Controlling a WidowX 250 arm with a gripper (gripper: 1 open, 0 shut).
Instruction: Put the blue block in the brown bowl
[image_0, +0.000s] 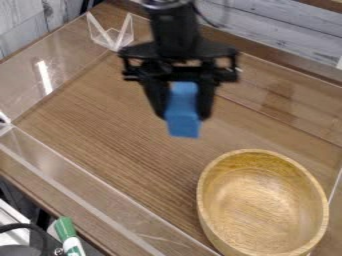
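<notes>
The blue block (183, 109) hangs upright above the wooden table, clamped at its upper end between the black fingers of my gripper (182, 90), which points straight down and is shut on it. The brown bowl (262, 203), light tan wood with a thick rim, sits empty at the lower right. The block is up and to the left of the bowl's rim, clear of it.
A clear plastic wall (80, 190) borders the wooden tabletop (94, 120) along the front and left. A green-and-white marker (62, 236) lies outside it at the lower left. A white plank wall (287, 25) rises behind the table.
</notes>
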